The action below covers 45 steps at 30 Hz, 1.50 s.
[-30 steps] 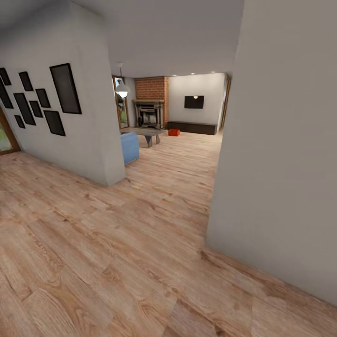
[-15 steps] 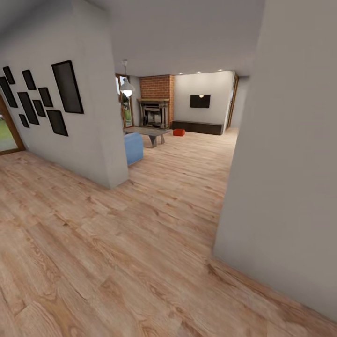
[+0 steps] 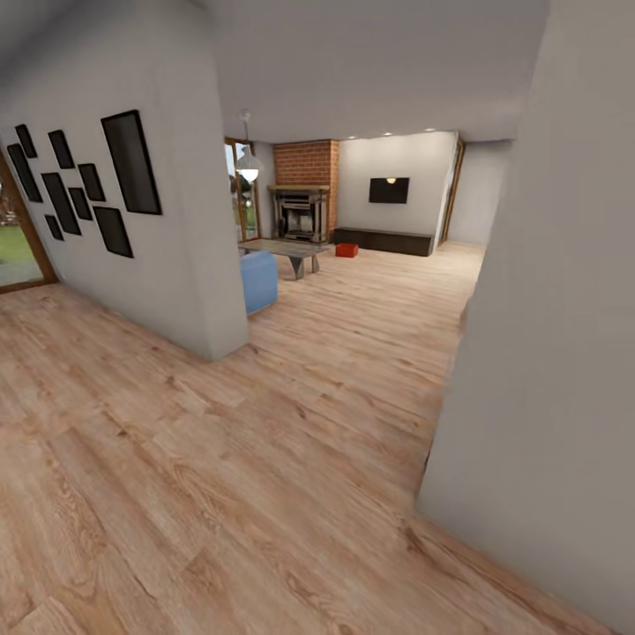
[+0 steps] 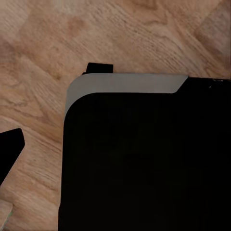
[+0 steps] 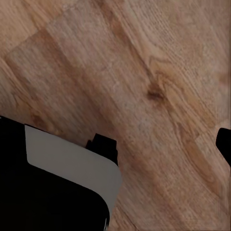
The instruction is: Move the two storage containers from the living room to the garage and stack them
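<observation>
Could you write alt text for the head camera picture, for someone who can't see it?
A light wood plank floor runs between grey-white walls toward a far living room with a red brick fireplace, a black wall TV and a blue sofa. A small orange-red storage container sits on the floor there. Black picture frames hang on the left wall.

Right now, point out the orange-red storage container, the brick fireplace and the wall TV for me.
storage container (image 3: 347,250), head view, middle of its orange-red side, far across the floor.
brick fireplace (image 3: 305,159), head view, red brick above the mantel.
wall TV (image 3: 389,190), head view, centre of the black screen.
</observation>
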Tool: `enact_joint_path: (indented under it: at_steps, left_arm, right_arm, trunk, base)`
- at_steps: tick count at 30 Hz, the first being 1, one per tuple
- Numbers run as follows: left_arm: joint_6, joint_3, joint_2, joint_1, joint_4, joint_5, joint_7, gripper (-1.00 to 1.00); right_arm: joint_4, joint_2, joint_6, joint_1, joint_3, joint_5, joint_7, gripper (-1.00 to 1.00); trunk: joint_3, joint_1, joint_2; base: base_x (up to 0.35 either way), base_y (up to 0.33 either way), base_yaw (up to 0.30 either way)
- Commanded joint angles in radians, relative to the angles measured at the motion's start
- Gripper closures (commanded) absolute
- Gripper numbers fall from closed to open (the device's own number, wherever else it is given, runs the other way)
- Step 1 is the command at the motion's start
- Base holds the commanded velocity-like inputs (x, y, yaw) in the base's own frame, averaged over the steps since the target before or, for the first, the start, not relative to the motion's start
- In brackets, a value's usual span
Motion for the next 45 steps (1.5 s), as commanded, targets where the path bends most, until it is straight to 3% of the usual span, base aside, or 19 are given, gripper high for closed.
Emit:
enact_joint_path:
  at_steps: [1,17,45]
  left_arm:
    - [0.001,0.001,-0.001,0.001,-0.002,0.007,0.0,-1.0]
    - [0.001,0.001,0.0,0.001,-0.002,0.007,0.0,-1.0]
    - [0.001,0.001,0.0,0.001,-0.001,0.032,0.0,-1.0]
  right_arm:
    - [0.003,-0.001,-0.005,-0.001,-0.008,0.006,0.002,-1.0]
    - [0.003,-0.001,-0.006,-0.001,-0.008,0.006,0.002,-1.0]
    - [0.003,-0.001,-0.006,-0.001,-0.008,0.006,0.002,-1.0]
  trunk:
    - [-0.001,0.001,0.0]
    - [-0.007,0.001,0.0]
    - [-0.007,0.001,0.0]
  base:
    - [0.338,0.0,0.239]
    - [0.338,0.0,0.234]
    - [0.338,0.0,0.005]
